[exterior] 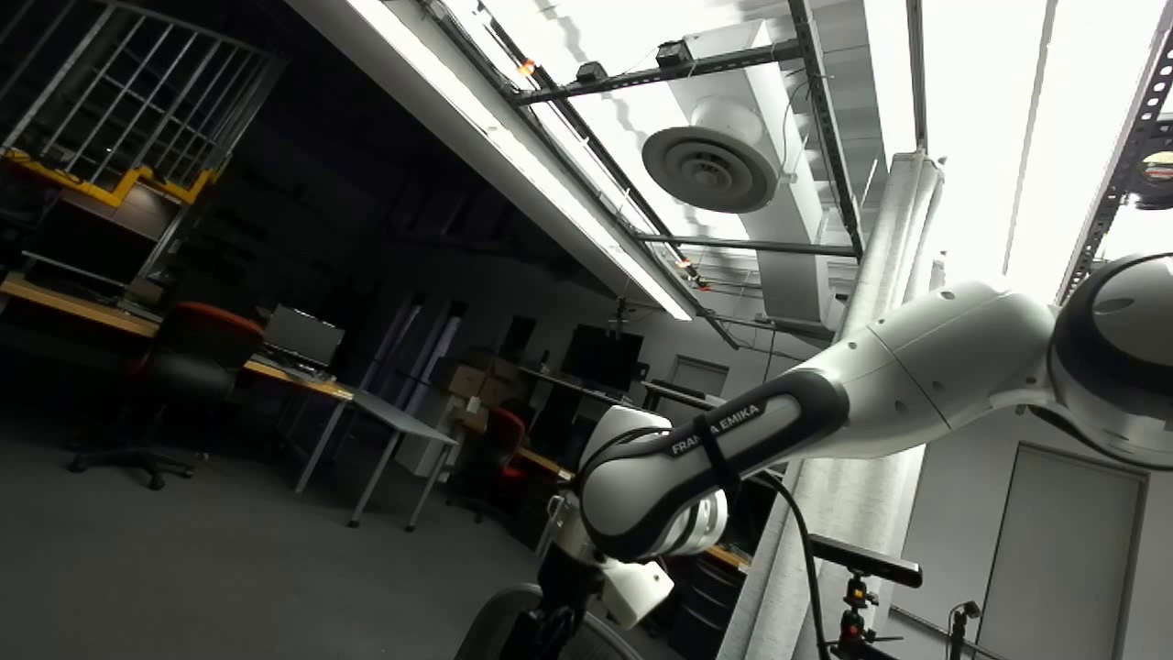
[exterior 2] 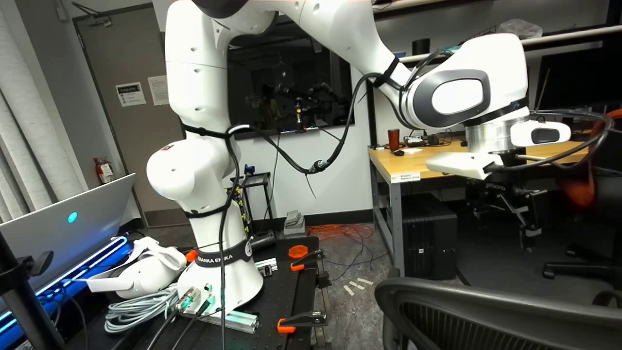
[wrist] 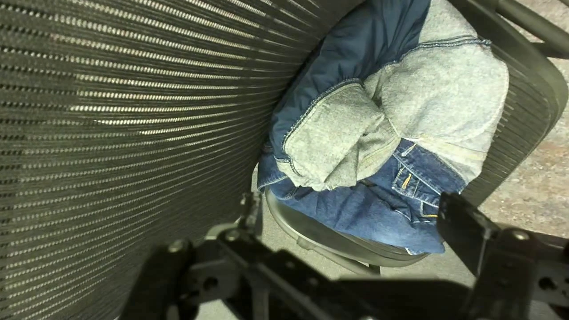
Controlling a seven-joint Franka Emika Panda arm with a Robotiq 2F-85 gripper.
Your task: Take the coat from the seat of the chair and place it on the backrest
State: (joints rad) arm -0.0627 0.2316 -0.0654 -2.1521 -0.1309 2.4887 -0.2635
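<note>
The coat lies bunched on the chair seat, below the jaws of the gripper, which stand spread and hold nothing, with the backrest rising beside them, so grasping, lifting and draping all seem left to do.

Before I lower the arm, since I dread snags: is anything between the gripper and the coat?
In the wrist view, nothing visible stands between the open gripper and the coat; the backrest rises beside the coat at picture left.
</note>
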